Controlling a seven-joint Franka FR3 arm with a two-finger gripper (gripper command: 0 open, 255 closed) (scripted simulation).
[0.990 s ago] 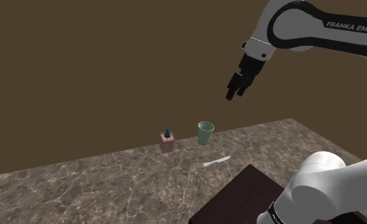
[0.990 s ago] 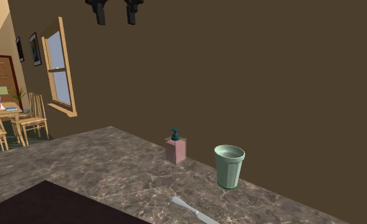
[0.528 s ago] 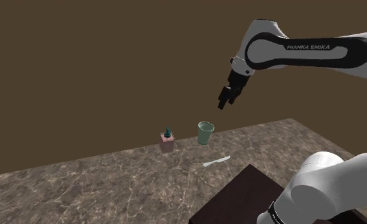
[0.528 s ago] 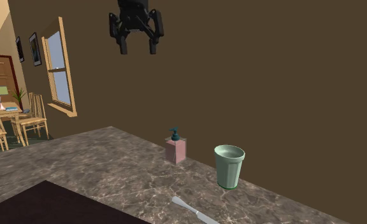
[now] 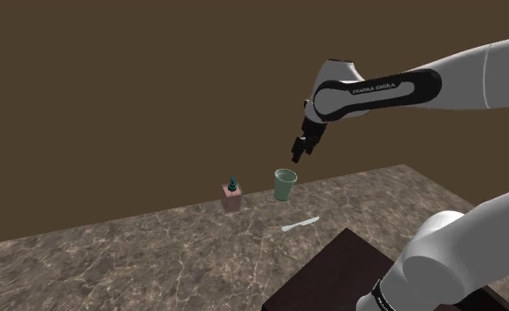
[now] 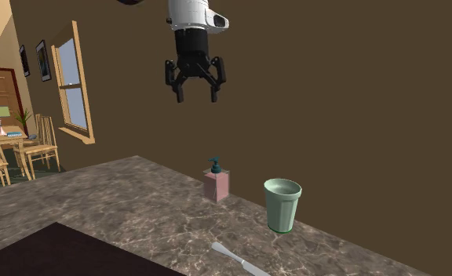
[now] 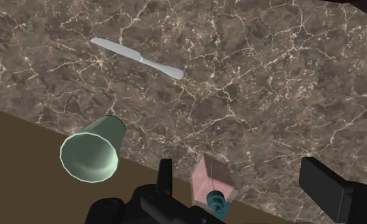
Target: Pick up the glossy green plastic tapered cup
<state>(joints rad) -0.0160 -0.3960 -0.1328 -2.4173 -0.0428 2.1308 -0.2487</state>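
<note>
The pale green tapered cup (image 5: 284, 185) stands upright on the marble counter (image 5: 155, 256) close to the brown wall. In the second exterior view the cup (image 6: 282, 205) is to the right of a pink soap dispenser (image 6: 216, 184). My black gripper (image 5: 297, 152) hangs in the air well above the counter, off to the dispenser's side of the cup, and is open with nothing in it. Seen from the second exterior view, the gripper (image 6: 196, 96) is high over the counter with its fingers spread. From the wrist, the cup (image 7: 93, 149) lies off to one side of the gripper (image 7: 246, 184), outside the finger gap.
The soap dispenser (image 5: 233, 196) stands beside the cup, and in the wrist view the dispenser (image 7: 211, 184) sits under the fingers. A white knife (image 5: 300, 224) lies on the counter nearer the dark stand (image 5: 332, 274). A window (image 6: 75, 82) and chairs (image 6: 36, 145) are far off.
The gripper has come down and moved toward the wall, from high at the shoulder view's right to well above the counter, to one side of the cup. Its fingers stay open. Cup, dispenser and knife have not moved.
</note>
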